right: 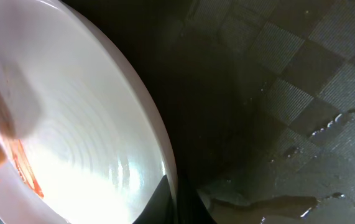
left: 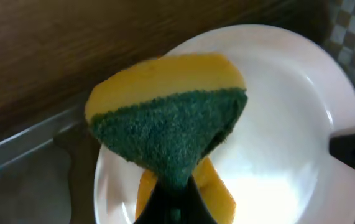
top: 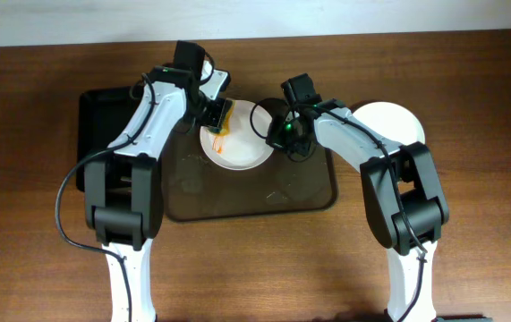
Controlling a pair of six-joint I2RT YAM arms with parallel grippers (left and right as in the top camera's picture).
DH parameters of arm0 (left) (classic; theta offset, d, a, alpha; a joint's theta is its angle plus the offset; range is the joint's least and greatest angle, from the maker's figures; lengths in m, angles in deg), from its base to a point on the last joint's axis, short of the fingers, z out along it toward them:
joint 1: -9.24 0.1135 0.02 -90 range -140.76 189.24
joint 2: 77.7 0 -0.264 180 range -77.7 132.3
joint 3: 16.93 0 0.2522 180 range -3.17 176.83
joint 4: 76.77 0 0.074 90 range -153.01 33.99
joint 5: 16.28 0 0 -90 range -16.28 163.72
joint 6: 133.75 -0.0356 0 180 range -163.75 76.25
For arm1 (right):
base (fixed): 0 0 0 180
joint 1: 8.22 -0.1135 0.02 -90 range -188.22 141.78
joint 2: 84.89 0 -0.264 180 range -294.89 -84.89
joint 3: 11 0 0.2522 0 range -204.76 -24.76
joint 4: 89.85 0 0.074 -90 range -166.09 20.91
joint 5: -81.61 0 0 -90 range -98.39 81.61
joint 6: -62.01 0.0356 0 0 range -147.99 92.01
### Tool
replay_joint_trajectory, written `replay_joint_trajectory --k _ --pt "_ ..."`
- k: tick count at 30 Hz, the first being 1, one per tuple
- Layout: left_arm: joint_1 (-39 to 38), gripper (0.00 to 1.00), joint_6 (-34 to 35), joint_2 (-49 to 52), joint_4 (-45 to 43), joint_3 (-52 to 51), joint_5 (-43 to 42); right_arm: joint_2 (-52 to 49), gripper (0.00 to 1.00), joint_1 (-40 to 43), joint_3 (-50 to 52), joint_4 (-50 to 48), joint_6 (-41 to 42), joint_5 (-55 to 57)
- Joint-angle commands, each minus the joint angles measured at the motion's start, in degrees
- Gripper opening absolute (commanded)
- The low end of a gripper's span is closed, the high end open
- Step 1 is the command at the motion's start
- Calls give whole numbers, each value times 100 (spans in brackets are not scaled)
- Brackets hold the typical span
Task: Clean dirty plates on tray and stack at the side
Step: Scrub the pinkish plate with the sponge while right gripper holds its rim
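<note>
Here's the left claw clamped on the sponge, over the smeared plate on the tray near the tabletop's far edge; the right claw pinches its rim.

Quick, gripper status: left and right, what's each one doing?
Left gripper: closed, holding the sponge.
Right gripper: looks closed on the rim of the plate.
</note>
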Motion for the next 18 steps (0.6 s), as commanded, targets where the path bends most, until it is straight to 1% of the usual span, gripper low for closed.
replay_joint_trajectory --k 1,3,5,7,9,11,12,16,18 --pt "13 1 -111 -2 -673 -428 -52 -111 4 -7 37 -9 17 66" --pt "13 1 -111 -2 -946 -592 -50 -111 4 -7 37 -9 -2 68" --pt "13 0 -109 -2 -909 -682 -55 -111 4 -7 37 -11 -2 68" --pt "13 0 -103 -4 -533 -682 -125 -111 4 -7 37 -11 -2 68" --pt "15 0 -90 -2 -105 -682 -380 -111 4 -9 37 -11 -2 66" --pt "15 0 -92 -4 505 -682 -415 -111 4 -20 37 -13 -2 55" --pt "13 1 -92 -4 673 -682 -415 -111 4 -20 35 -13 -2 50" --pt "-2 0 -92 -4 1154 -682 -431 -111 4 -20 35 -13 -2 48" --pt "0 0 -184 -4 1231 -682 -527 -111 4 -20 37 -13 -2 44"
